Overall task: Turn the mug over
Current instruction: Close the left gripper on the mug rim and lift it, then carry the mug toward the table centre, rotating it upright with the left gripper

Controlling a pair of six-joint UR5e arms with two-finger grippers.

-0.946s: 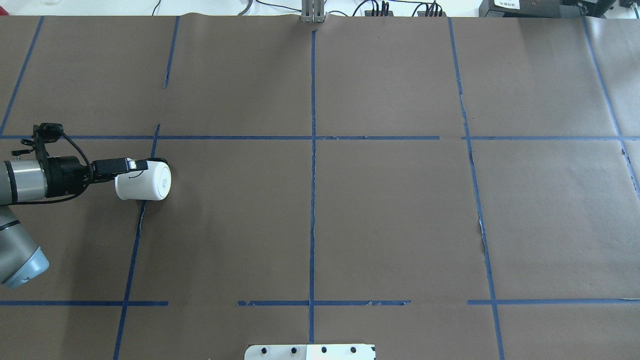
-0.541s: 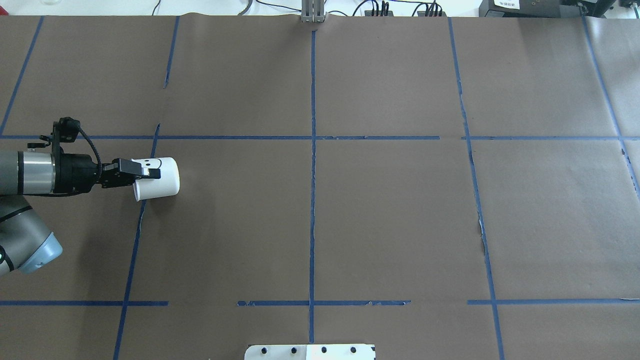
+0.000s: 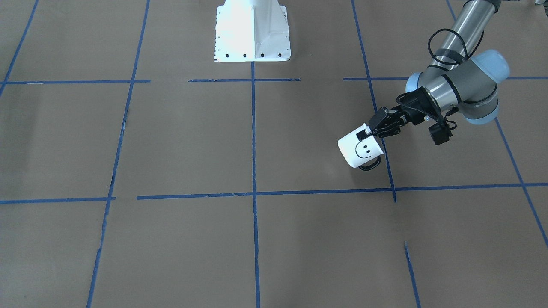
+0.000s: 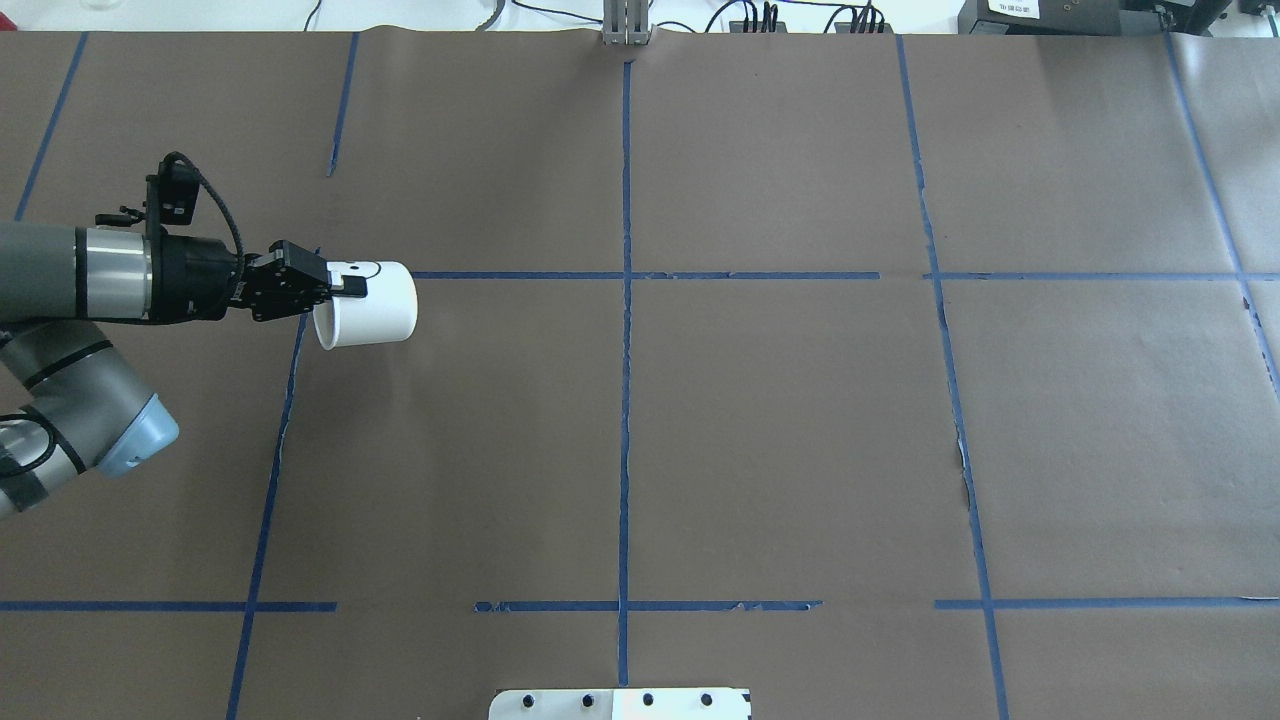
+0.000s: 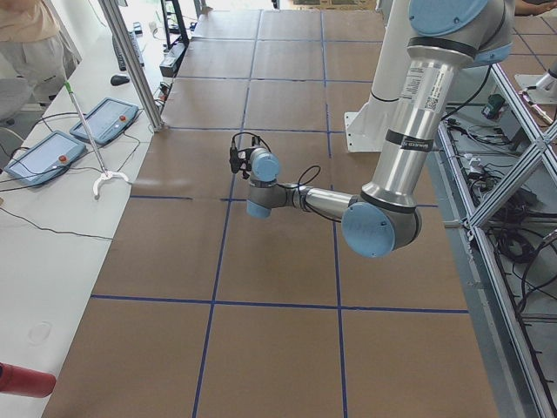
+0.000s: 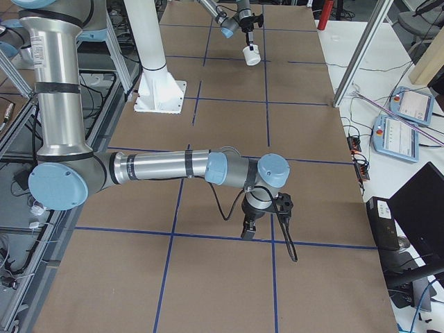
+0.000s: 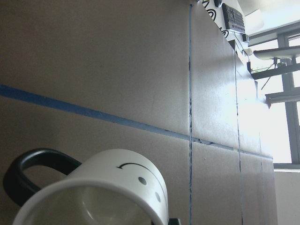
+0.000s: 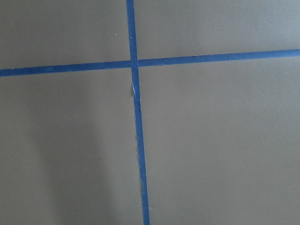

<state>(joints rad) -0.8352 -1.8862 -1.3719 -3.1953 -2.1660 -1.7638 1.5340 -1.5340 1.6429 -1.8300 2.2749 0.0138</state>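
The white mug (image 4: 368,305) with a black smiley face hangs above the brown table on its side, mouth toward the arm and base pointing toward the table's middle. My left gripper (image 4: 340,287) is shut on its rim. In the front view the mug (image 3: 359,149) shows the face and its black handle (image 3: 370,164) hanging below, with the left gripper (image 3: 366,133) on the rim. The left wrist view shows the mug's cream inside (image 7: 93,197). My right gripper (image 6: 248,229) shows only in the right side view, low over a tape line; I cannot tell whether it is open or shut.
Blue tape lines (image 4: 625,300) divide the brown paper table into squares. The white robot base plate (image 4: 620,703) sits at the near edge in the top view, and at the far edge in the front view (image 3: 252,32). Cables and gear line the far edge (image 4: 760,15).
My left gripper has carried the mug up off the table, farther away and to the right. The wrist turned, so the smiley face now faces the front camera.
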